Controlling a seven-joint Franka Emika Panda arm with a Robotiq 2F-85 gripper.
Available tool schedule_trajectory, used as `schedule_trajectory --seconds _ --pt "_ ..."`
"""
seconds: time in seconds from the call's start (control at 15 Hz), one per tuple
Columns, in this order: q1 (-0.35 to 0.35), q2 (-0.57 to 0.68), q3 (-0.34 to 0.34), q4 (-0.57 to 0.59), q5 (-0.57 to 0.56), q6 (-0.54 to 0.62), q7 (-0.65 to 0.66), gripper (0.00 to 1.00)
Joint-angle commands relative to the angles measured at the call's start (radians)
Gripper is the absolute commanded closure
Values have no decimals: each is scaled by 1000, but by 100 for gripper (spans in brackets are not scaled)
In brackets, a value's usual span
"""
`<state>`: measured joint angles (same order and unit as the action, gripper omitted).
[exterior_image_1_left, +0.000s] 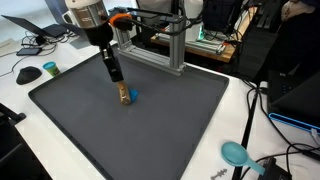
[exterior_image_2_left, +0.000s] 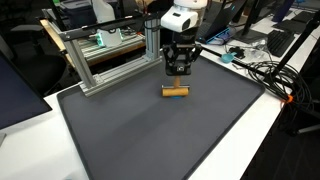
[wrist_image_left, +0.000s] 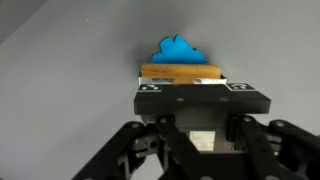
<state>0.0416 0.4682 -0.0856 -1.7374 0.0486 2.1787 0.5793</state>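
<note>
In an exterior view a mouse lies on the counter at left, then the gripper, fingers closed on a block, holds it above the mat, a blue piece just beside its right end.

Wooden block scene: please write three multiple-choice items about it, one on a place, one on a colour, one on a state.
1. Where is the wooden block?
A above the grey mat
B on the white table
C on the metal frame

2. What colour is the small piece beside it?
A red
B blue
C yellow

3. How is the block?
A lifted in the gripper
B standing upright
C lying flat, not gripped

Answers: 1 A, both exterior views show it above the mat; 2 B, it is blue in the wrist view; 3 A, the gripper holds it up.
</note>
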Motion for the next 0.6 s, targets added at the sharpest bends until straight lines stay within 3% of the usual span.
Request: schedule_trajectory --seconds 0.0,0.53 --pt "-1 55 23 7 45 -38 -21 78" --pt "-8 64 30 13 59 -50 -35 78"
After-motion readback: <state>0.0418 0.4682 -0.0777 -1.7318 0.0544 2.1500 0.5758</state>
